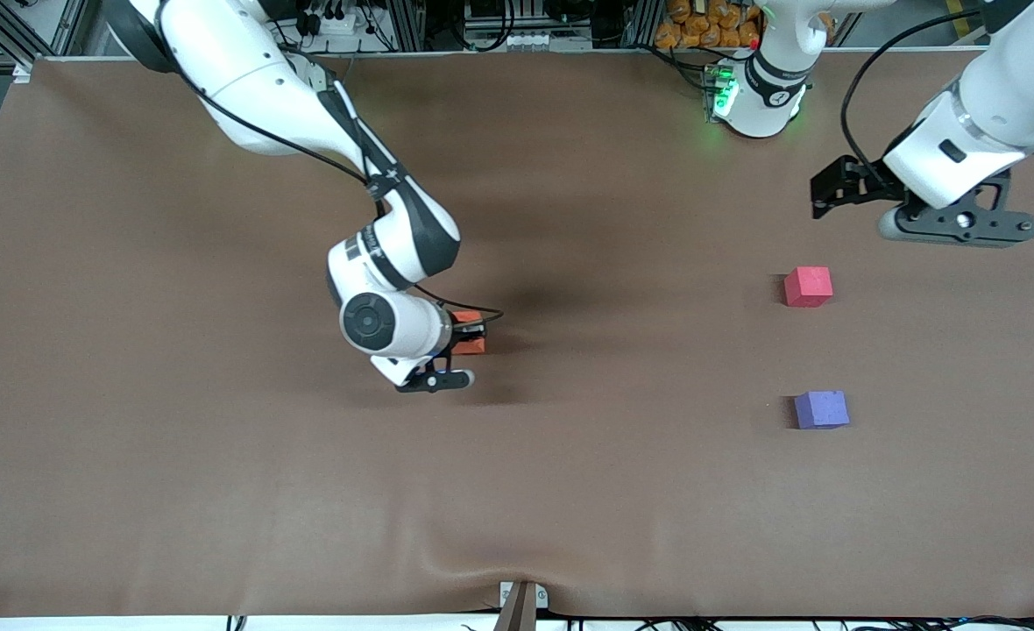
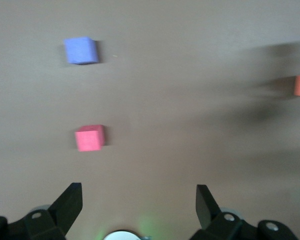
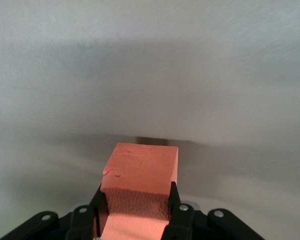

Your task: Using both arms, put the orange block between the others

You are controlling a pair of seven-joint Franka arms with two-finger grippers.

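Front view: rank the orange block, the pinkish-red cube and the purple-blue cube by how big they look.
1. pinkish-red cube and purple-blue cube: look alike, no ranking.
2. orange block: shows smallest, but the right gripper shut on it hides much of it, so unsure.

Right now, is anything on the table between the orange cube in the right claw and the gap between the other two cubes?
Nothing visible: only bare brown table cloth lies between the orange foam cube and the gap separating the pinkish-red cube from the purple-blue cube.
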